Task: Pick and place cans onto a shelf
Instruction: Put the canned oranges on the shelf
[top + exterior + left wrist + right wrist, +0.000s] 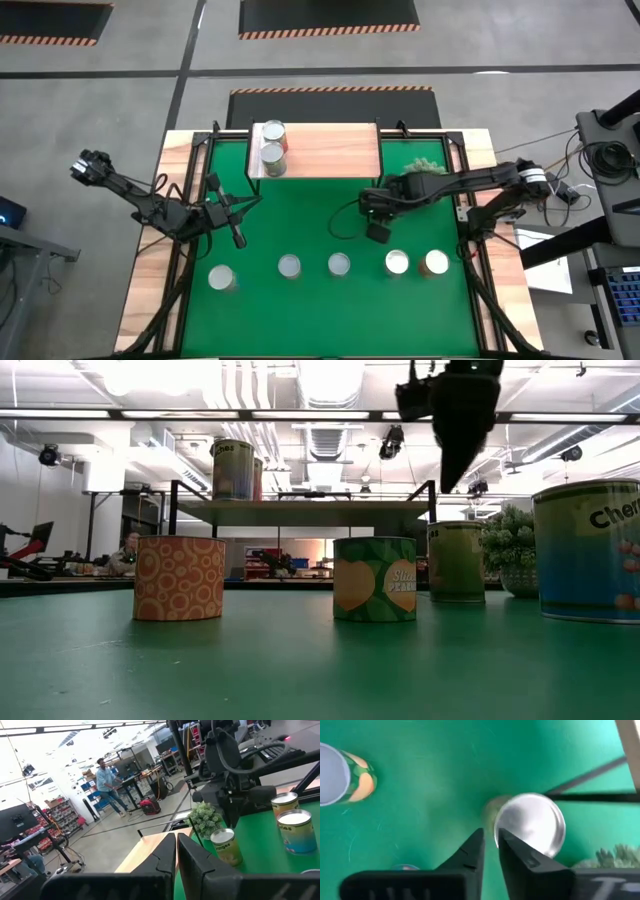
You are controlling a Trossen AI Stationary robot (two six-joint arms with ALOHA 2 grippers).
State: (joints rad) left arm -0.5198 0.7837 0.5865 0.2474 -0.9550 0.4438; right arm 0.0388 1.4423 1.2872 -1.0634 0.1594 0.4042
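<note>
A low light-wood shelf (pixel 330 150) on thin black legs stands at the far edge of the green mat (pixel 300 225). On its left end two small tins with shiny silver tops (pixel 272 150) stand one behind the other, touching or almost touching.

Five more small cans with silver lids (pixel 338 264) stand in a row along the near side of the mat — one far on the left (pixel 221 278), then two in the middle, then two close together on the right (pixel 417 263). In the low view one carries an orange circle pattern (pixel 180 578) and one a green label with a heart (pixel 375 579).

The right gripper (pixel 378 231) hangs in the air above the mat, just beyond the two right cans. Its fingers (pixel 476 851) are only a thin slit apart and hold nothing. Its wrist view shows one more silver-topped can (pixel 532 824) on the mat below, beside the spiky pale-green plant (pixel 425 165).

The left gripper (pixel 238 238) waits over the left part of the mat, its jaws pressed together and empty.
</note>
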